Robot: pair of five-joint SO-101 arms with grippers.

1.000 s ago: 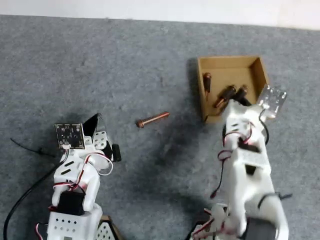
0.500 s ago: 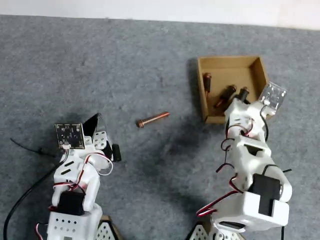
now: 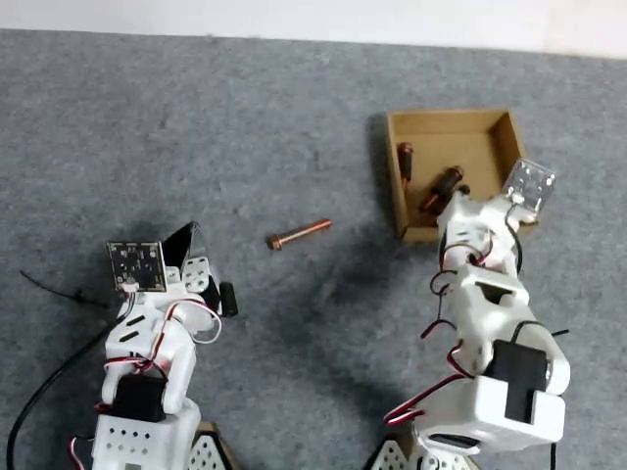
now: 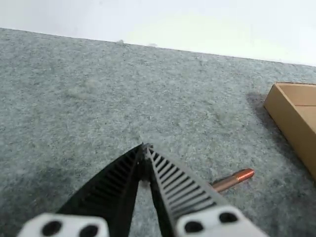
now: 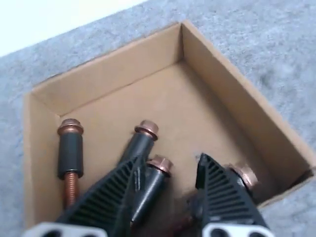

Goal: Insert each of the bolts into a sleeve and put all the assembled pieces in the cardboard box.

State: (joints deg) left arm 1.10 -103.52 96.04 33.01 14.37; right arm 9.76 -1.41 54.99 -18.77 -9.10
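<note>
Left tool [image 4: 144, 148] closed, right tool [image 5: 171, 164] parted

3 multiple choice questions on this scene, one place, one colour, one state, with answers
1. Where is the bare bolt relative to the cardboard box? A) inside it B) outside, on the grey carpet C) on its rim
2. What colour are the sleeves in the box? A) black B) white C) yellow
3. The left end effector is: A) open B) shut on a bolt C) shut, empty
Answers: B, it lies on carpet beside the box; A, they show black in the right wrist view; C, its fingertips meet with nothing between.
</note>
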